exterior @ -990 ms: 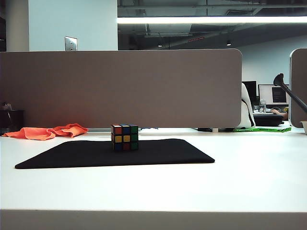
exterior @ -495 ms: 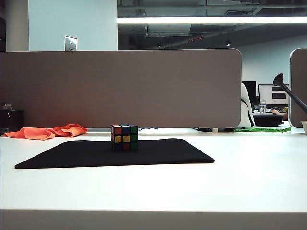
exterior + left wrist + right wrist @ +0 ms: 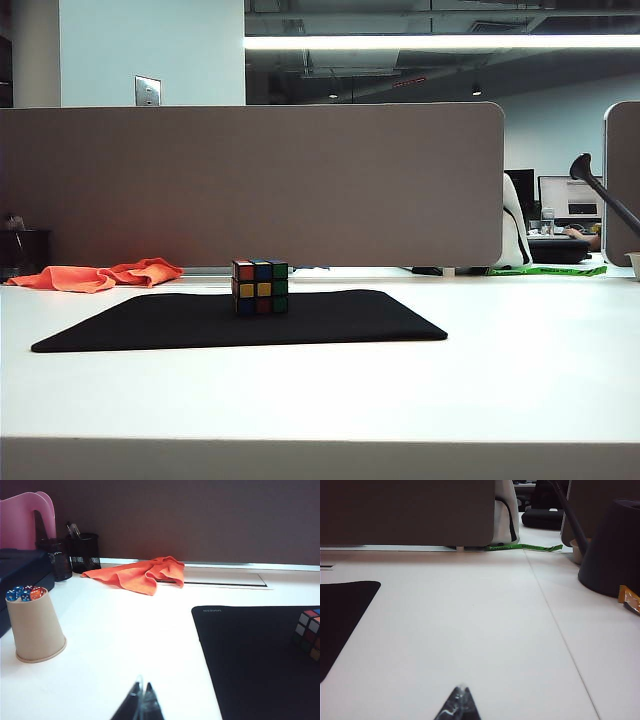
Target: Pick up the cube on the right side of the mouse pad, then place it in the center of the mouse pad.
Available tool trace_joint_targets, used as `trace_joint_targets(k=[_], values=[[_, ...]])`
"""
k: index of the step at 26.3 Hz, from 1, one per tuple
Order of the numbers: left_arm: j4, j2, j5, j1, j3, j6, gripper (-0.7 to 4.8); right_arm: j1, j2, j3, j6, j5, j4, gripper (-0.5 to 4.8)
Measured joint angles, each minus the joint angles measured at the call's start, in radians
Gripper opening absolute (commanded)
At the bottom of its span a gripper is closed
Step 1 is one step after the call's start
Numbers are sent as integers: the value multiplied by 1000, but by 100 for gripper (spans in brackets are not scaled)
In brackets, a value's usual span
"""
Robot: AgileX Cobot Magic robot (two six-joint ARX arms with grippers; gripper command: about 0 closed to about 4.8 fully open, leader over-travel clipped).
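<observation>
The cube point(image 3: 260, 287), black-framed with coloured stickers, stands upright near the middle of the black mouse pad point(image 3: 150, 325), toward its far edge. The left wrist view catches the cube point(image 3: 310, 632) at the frame's border on the mouse pad point(image 3: 250, 655). My left gripper point(image 3: 142, 685) is shut and empty, well above bare white table beside the pad's left edge. My right gripper point(image 3: 461, 689) is also shut and empty, over bare table off the pad's right side; a corner of the mouse pad point(image 3: 340, 615) shows there. Neither gripper appears in the exterior view.
An orange cloth point(image 3: 100, 274) lies behind the pad on the left. A paper cup with dice point(image 3: 36, 627) and a black pen holder point(image 3: 82, 552) stand further left. A dark cone-shaped object point(image 3: 612, 550) and an orange packet point(image 3: 629, 599) sit at the right. A grey divider point(image 3: 250, 185) backs the table.
</observation>
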Motion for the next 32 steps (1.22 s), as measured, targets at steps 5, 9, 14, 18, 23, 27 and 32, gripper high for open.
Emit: trace_joint_targets(k=[5, 9, 14, 18, 23, 27, 32], values=[[0, 0, 105, 0, 0, 24, -6, 1, 0, 0, 0, -1, 0, -1], [1, 0, 111, 0, 0, 27, -6, 2, 0, 0, 0, -5, 0, -1], [1, 0, 111, 0, 0, 27, -5, 2, 0, 0, -12, -24, 0, -1], [1, 0, 111, 0, 0, 27, -5, 2, 0, 0, -40, 4, 0, -1], [1, 0, 111, 0, 0, 27, -5, 2, 0, 0, -36, 25, 0, -1], [0, 0, 111, 0, 0, 27, -5, 2, 0, 0, -34, 25, 0, -1], [-1, 0, 111, 0, 0, 27, -5, 2, 0, 0, -34, 25, 0, -1]])
